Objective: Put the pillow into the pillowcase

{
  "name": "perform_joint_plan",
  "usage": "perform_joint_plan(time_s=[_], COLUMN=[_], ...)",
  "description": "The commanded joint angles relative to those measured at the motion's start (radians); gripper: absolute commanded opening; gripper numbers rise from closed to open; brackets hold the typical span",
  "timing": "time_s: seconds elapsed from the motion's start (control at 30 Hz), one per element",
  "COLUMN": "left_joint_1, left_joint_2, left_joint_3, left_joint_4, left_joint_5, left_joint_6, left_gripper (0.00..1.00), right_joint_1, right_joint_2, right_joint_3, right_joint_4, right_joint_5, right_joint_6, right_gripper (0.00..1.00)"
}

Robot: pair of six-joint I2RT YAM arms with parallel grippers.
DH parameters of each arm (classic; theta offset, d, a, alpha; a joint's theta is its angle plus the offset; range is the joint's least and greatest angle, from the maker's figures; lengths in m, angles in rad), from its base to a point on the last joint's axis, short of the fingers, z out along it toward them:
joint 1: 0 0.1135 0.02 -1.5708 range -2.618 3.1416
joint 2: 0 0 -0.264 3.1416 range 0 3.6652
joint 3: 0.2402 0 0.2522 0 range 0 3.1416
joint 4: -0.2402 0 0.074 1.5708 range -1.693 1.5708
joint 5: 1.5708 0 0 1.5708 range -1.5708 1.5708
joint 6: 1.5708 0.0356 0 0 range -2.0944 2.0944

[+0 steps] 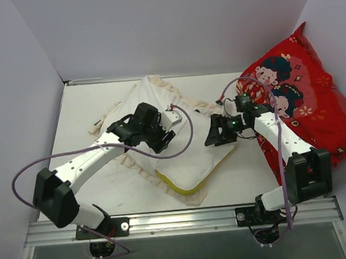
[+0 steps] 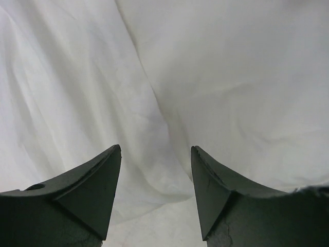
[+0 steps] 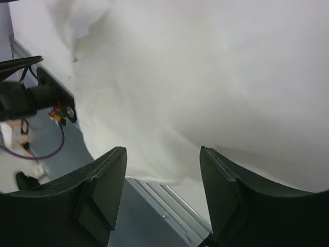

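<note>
The white pillow [image 1: 193, 158] lies in the middle of the table, with its yellow strip [image 1: 177, 187] at the near short edge. It rests on the limp pillowcase [image 1: 152, 84], whose cream frill shows around it at the far end and the left. My left gripper [image 1: 164, 141] is open over the pillow's left part, with only white fabric [image 2: 154, 77] between its jaws [image 2: 156, 149]. My right gripper [image 1: 213, 137] is open at the pillow's right edge; in the right wrist view [image 3: 163, 150] the white pillow [image 3: 205, 77] fills the space beyond it. Neither gripper holds anything.
A large red cartoon cushion [image 1: 305, 95] leans in the right back corner, close behind the right arm. White walls enclose the table on three sides. A metal rail [image 1: 180, 220] runs along the near edge and also shows in the right wrist view [image 3: 169, 198].
</note>
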Motion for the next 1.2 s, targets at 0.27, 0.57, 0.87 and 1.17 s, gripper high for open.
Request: perform_joint_plan(time_s=[0.27, 0.57, 0.87, 1.17], left_joint_1=[-0.035, -0.066, -0.06, -0.043], left_joint_2=[0.347, 0.506, 0.77, 0.861], left_joint_3=[0.256, 0.391, 0.68, 0.832], left_joint_4=[0.011, 0.129, 0.135, 0.114], left_joint_5=[-0.175, -0.187, -0.299, -0.17], left_joint_6=[0.043, 0.029, 0.067, 0.106], left_gripper=[0.62, 0.62, 0.61, 0.05], right_joint_1=[-0.29, -0.29, -0.29, -0.311], right_joint_2=[0.021, 0.198, 0.166, 0.167], right_joint_3=[-0.111, -0.082, -0.123, -0.126], right_joint_4=[-0.133, -0.033, -0.007, 0.016], right_joint_5=[0.106, 0.104, 0.067, 0.098], right_joint_6=[0.119, 0.133, 0.12, 0.111], right_gripper=[0.68, 0.63, 0.54, 0.5])
